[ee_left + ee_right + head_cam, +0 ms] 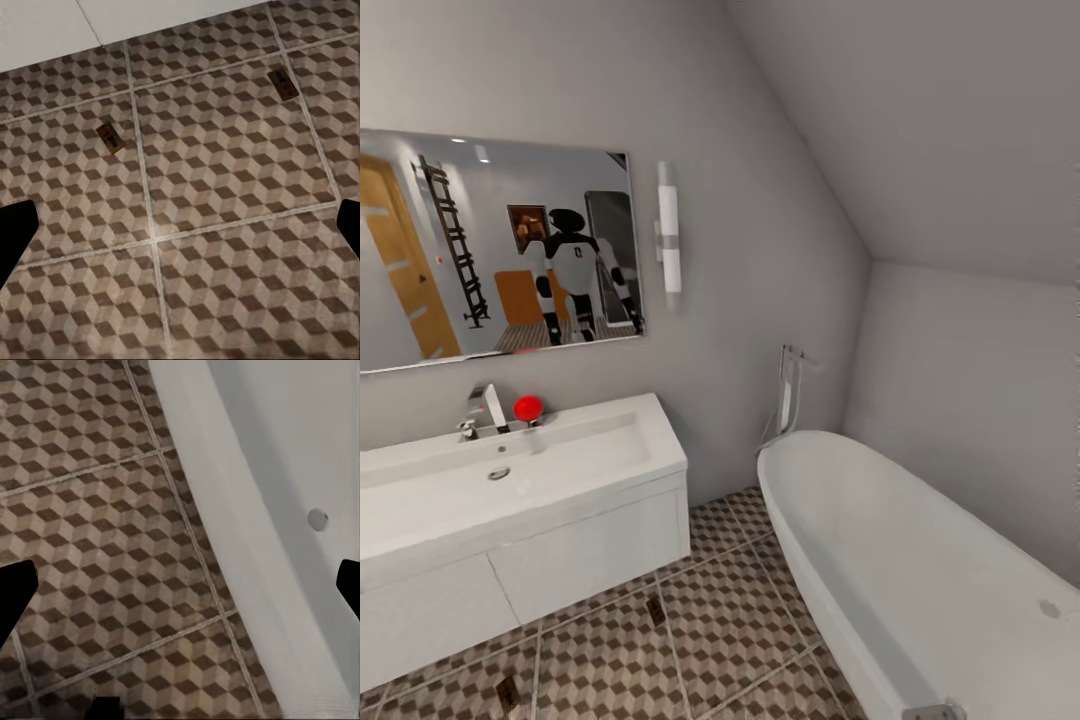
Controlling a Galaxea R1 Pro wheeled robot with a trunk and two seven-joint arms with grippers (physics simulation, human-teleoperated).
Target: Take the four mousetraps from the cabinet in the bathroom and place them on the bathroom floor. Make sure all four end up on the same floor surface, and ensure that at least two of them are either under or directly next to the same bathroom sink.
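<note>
Pretty small bathroom with plain grey walls (780,230) and a ceiling (920,110) that slopes down hard toward the far corner. Big mirror (495,250) on the wall with a white tube light (669,238) right beside it, upright. An oval white bathtub (900,560) sits along the side wall (a chrome fitting (790,385) rises behind its far end, probably a hand shower, hard to tell). Lighting is soft and even.
</note>
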